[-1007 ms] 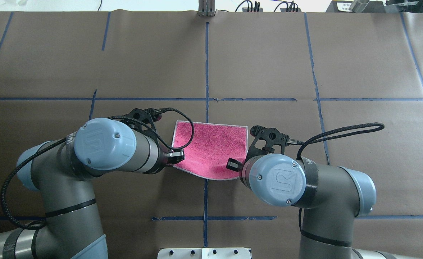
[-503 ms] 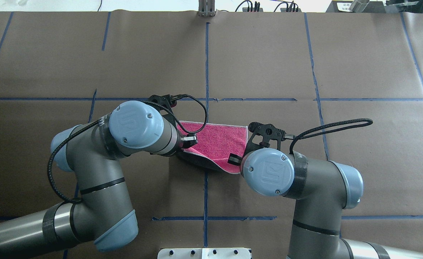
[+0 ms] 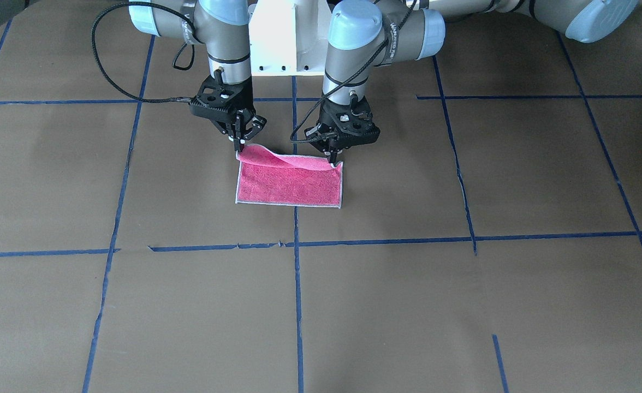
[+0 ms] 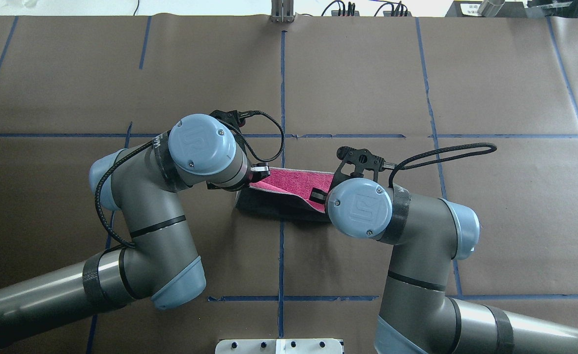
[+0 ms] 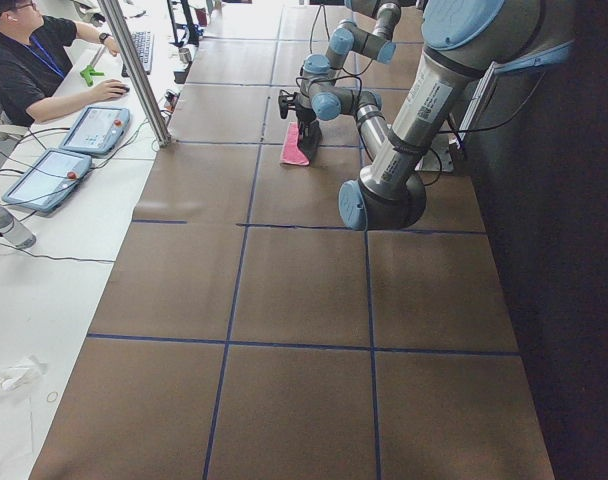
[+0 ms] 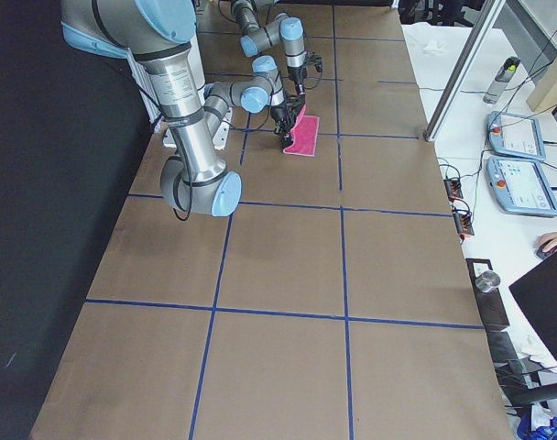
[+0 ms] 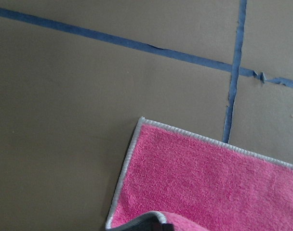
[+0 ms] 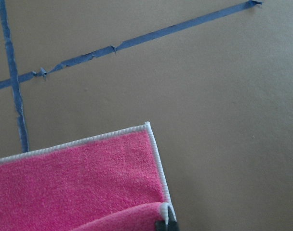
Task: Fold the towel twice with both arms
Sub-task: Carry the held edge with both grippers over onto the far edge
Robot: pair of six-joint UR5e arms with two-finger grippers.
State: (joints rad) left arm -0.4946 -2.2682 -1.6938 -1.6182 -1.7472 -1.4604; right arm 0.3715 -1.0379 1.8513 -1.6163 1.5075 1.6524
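Note:
The towel lies pink face up on the brown table, its far half flat. Its near edge is lifted and curled over toward the far edge, so the grey underside shows in the overhead view. My left gripper is shut on the towel's near left corner, seen in the overhead view. My right gripper is shut on the near right corner, seen in the overhead view. The left wrist view shows the flat far corner and the raised edge. The right wrist view shows the pinched corner.
Blue tape lines mark a grid on the table. The white pedestal base stands behind the arms. A metal post and an operator with tablets are at the table's far side.
Both arms have moved away from the robot's base, carrying the towel's near edge over toward the far edge. More grey underside shows and less pink.

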